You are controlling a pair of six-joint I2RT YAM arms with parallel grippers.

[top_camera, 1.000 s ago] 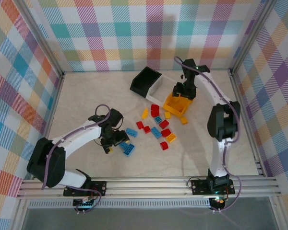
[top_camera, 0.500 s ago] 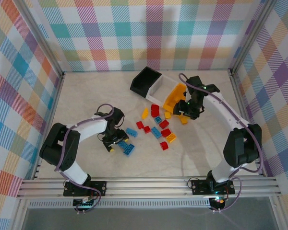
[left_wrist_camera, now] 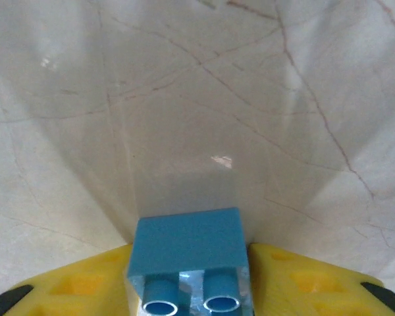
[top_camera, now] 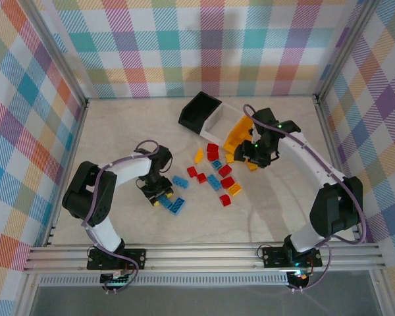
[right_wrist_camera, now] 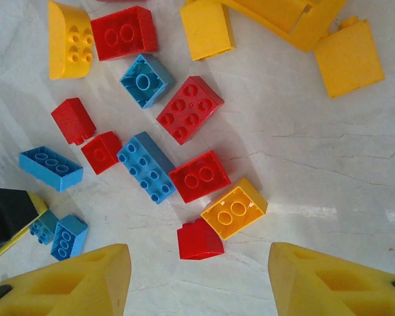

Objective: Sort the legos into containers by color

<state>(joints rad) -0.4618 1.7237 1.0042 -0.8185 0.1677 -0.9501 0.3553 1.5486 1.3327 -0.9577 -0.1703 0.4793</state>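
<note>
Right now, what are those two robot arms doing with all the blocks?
They are sorting legos by color. The left end effector is shut on a blue lego. The right end effector hovers open above the loose red, blue and yellow legos, holding nothing. The yellow-orange bin stands upright beside it; the black bin and white bin sit behind.

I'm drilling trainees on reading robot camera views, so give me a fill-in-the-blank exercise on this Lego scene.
1. The left fingers pinch a ___ brick.
2. Nothing sits between the right fingers, which stand ___.
3. Between the black bin and the yellow bin sits the ___ bin.
Missing words: blue; open; white.
</note>
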